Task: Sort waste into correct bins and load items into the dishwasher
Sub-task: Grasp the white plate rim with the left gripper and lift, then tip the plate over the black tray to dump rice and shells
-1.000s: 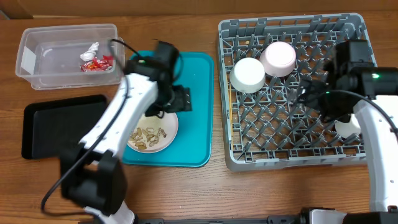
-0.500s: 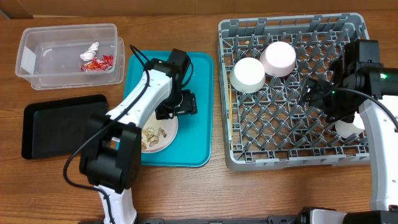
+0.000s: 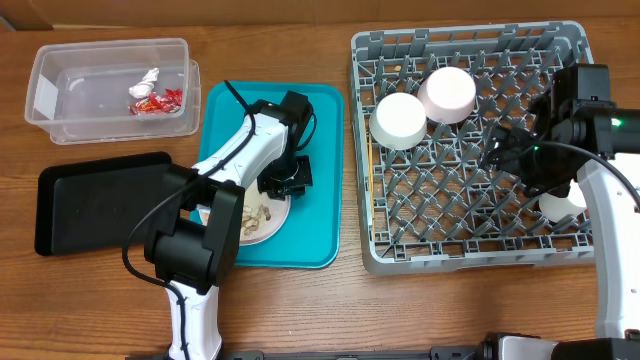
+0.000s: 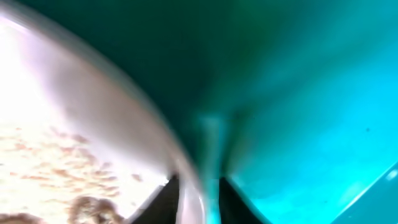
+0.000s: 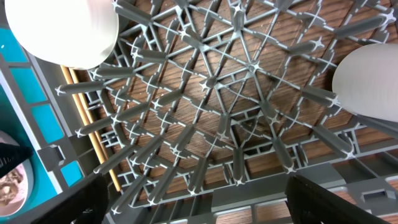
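Done: red wrapper (image 3: 160, 100) and tissue (image 3: 147, 78) in the clear tub (image 3: 80, 90) at the table's far-left corner; two upturned bowls (image 3: 400, 120) (image 3: 447, 93), cup (image 3: 556, 207) and chopsticks (image 5: 93, 134) in the dish rack (image 3: 460, 40) by the right edge. Outstanding: plate (image 3: 281, 222) on the teal tray (image 3: 320, 130) at mid-table, carrying nut-like bits (image 3: 255, 212) probably meant for the black tray (image 3: 100, 200) at the left edge; left gripper (image 3: 283, 183) clamped on its right rim, right gripper (image 3: 503, 150) spread wide, empty, above the rack. Only the left wrist view shows fingers (image 4: 163, 198) straddling the rim; the right wrist view shows the chopsticks plainly.
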Action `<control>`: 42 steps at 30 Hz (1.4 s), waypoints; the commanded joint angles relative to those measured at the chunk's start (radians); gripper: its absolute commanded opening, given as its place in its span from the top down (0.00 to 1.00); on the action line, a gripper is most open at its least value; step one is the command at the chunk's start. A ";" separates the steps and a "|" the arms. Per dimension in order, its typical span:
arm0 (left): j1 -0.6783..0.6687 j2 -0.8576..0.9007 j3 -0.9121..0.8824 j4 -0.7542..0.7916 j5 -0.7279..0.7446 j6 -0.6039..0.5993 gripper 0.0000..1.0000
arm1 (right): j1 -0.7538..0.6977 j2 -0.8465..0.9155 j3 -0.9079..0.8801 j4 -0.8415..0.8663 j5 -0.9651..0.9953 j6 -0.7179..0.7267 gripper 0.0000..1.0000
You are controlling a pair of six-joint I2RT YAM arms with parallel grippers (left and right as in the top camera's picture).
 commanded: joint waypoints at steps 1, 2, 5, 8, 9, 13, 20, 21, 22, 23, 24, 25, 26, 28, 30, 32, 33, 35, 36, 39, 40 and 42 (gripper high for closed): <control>-0.008 0.015 -0.007 0.005 -0.037 -0.005 0.90 | -0.002 -0.010 0.017 0.002 -0.009 -0.005 0.07; -0.008 0.015 -0.007 0.003 -0.048 -0.005 0.91 | -0.002 -0.010 0.017 0.002 -0.009 -0.005 0.06; -0.008 0.015 -0.007 0.003 -0.077 0.000 0.96 | -0.002 -0.010 0.017 0.003 -0.006 -0.005 0.07; -0.007 0.015 -0.006 0.002 -0.106 0.007 0.96 | -0.002 -0.010 0.017 0.003 -0.005 -0.005 0.07; -0.007 0.014 -0.004 -0.001 -0.120 0.008 0.96 | -0.002 -0.010 0.017 0.002 -0.005 -0.005 0.06; -0.007 0.006 0.015 -0.045 -0.190 0.005 0.96 | -0.002 -0.010 0.017 0.002 -0.005 -0.005 0.07; -0.008 0.003 0.087 -0.148 -0.291 -0.006 0.96 | -0.002 -0.010 0.017 0.003 -0.006 -0.005 0.07; -0.008 0.003 0.095 -0.158 -0.295 -0.006 0.96 | -0.002 -0.010 0.017 0.004 -0.006 -0.005 0.07; -0.008 0.003 0.104 -0.169 -0.297 -0.006 0.96 | -0.002 -0.010 0.017 0.004 -0.006 -0.005 0.07; -0.008 0.003 0.113 -0.179 -0.298 -0.006 0.96 | -0.002 -0.010 0.017 0.004 -0.006 -0.005 0.07; -0.008 0.003 0.129 -0.197 -0.300 -0.009 0.96 | -0.002 -0.010 0.017 0.004 -0.006 -0.005 0.07; -0.008 0.003 0.140 -0.211 -0.307 -0.019 0.96 | -0.002 -0.010 0.017 0.004 -0.006 -0.005 0.07; -0.008 0.003 0.150 -0.224 -0.315 -0.029 0.96 | -0.002 -0.010 0.017 0.004 -0.006 -0.005 0.07; -0.008 0.003 0.176 -0.251 -0.325 -0.033 0.96 | -0.002 -0.010 0.017 0.004 -0.006 -0.005 0.07; -0.008 0.003 0.199 -0.274 -0.336 -0.035 0.96 | -0.002 -0.010 0.017 0.004 -0.006 -0.005 0.07; -0.008 0.003 0.230 -0.306 -0.347 -0.039 0.96 | -0.002 -0.010 0.017 0.003 -0.006 -0.005 0.07; -0.008 0.003 0.240 -0.314 -0.347 -0.039 0.96 | -0.002 -0.010 0.017 0.003 -0.006 -0.005 0.07; -0.008 0.003 0.259 -0.328 -0.347 -0.039 0.96 | -0.002 -0.010 0.017 0.003 -0.006 -0.005 0.07; -0.008 0.003 0.268 -0.335 -0.346 -0.039 0.96 | -0.002 -0.010 0.017 0.003 -0.006 -0.005 0.07; -0.007 0.003 0.290 -0.351 -0.346 -0.039 0.96 | -0.002 -0.010 0.017 0.002 -0.006 -0.005 0.07; -0.005 0.003 0.296 -0.357 -0.344 -0.039 0.96 | -0.002 -0.010 0.017 0.001 -0.005 -0.005 0.07; 0.006 0.001 0.306 -0.366 -0.332 -0.039 0.96 | -0.002 -0.010 0.017 -0.002 -0.005 -0.006 0.07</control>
